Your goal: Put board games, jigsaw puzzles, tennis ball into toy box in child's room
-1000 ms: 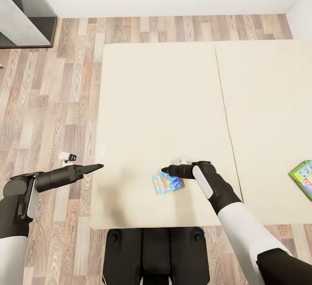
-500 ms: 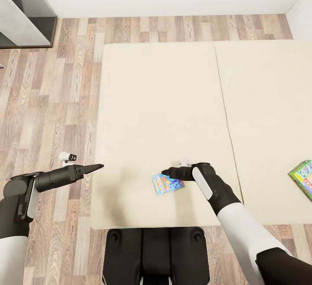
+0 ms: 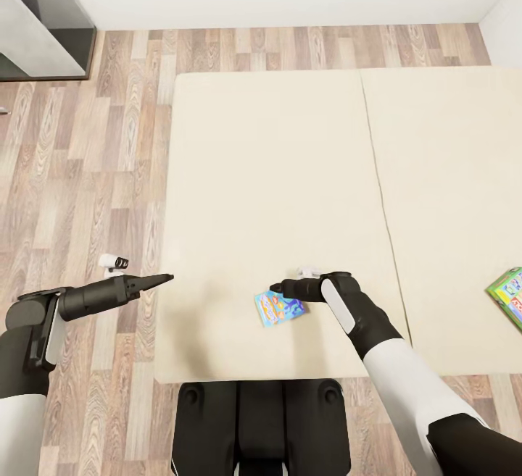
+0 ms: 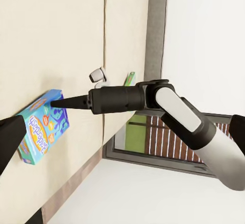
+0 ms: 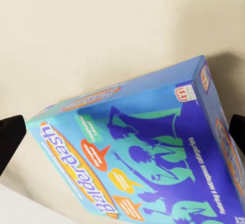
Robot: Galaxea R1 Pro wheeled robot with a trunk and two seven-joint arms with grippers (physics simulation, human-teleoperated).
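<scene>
— Blue game box (image 3: 279,307): flat on the bed (image 3: 275,172) near its front edge, right pincer (image 5: 122,127) hanging above, fingers spread to either side, not pinching.
— Looks like light, stiff, slick cardboard. Best pinched across the short edges, firmly.
— Left pincer (image 3: 161,280)?
— Spread wide open, empty.

The beige bed (image 3: 290,172) carries a blue board game (image 3: 278,307) near its foot edge and a green-edged one (image 3: 507,293) well right of it.
</scene>
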